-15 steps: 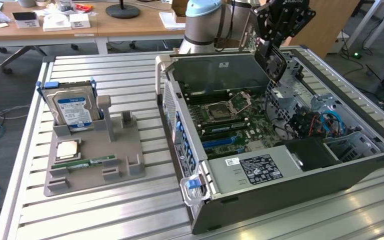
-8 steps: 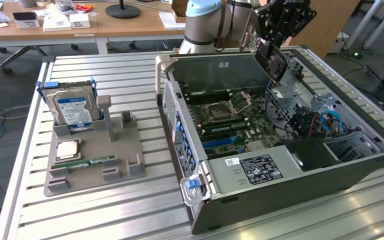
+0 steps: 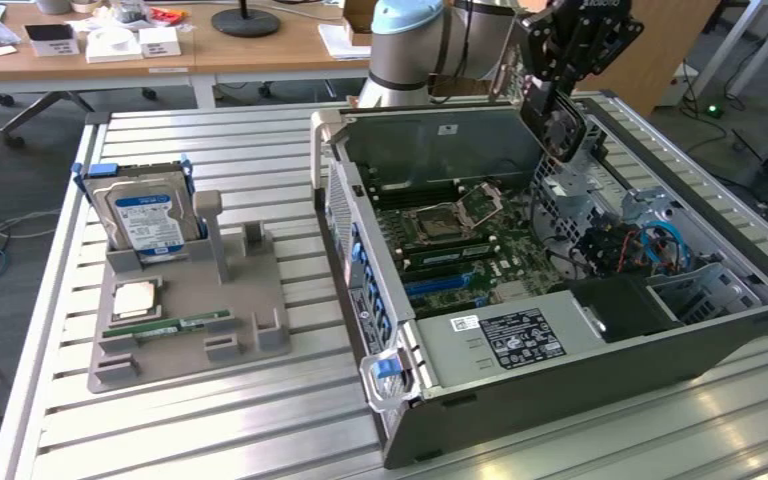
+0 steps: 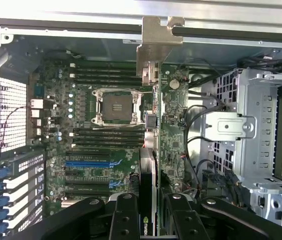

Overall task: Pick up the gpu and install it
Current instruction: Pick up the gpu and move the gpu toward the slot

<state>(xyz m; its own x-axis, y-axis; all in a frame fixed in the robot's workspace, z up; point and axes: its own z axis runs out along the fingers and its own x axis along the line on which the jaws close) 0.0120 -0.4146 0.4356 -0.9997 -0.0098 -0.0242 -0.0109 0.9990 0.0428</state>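
Half your job is done: your gripper [image 4: 150,201] has its jaws closed narrowly on the gpu [image 4: 149,170], which hangs edge-on between them, and beyond the jaws, inside the open case [image 3: 584,385], the motherboard [image 4: 106,150] shows its blue slots [image 4: 88,163] unfilled, so the install is not yet done.

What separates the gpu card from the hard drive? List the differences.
The thin dark gpu card with a pale metal bracket hangs in the hand over the open grey computer case; the silver, blue-labelled hard drive stands slotted in the grey stand. The gpu card is thin and dark, the hard drive thicker and silver. Both are flat rectangles set on edge.
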